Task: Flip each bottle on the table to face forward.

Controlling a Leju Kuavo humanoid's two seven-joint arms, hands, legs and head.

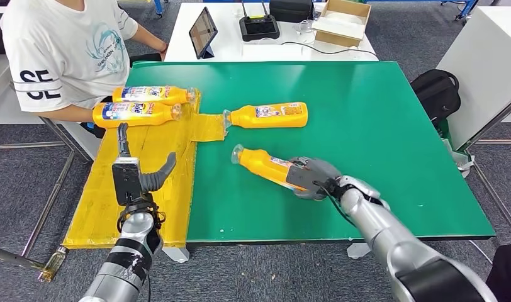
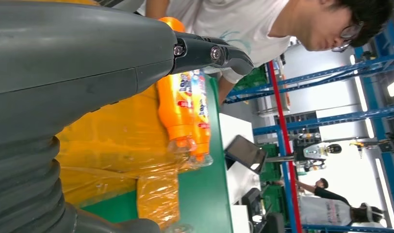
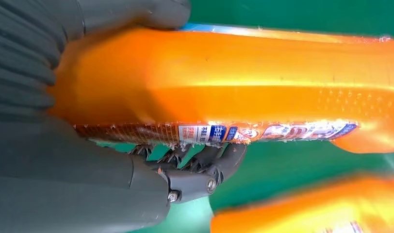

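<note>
Several orange bottles lie on the green table. My right hand grips the base end of the nearest bottle, which lies slanted with its clear cap toward the far left; up close the thumb and fingers wrap the orange body of that bottle. A second bottle lies further back, label up. Two more bottles lie side by side on the yellow sheet, and they show as the pair past my left hand. My left hand hovers open over the sheet.
A person in a white shirt sits at the far left corner, arm by the two bottles. Behind the green table stands a white table with a tablet, a black device and a cardboard box. A black bag lies right.
</note>
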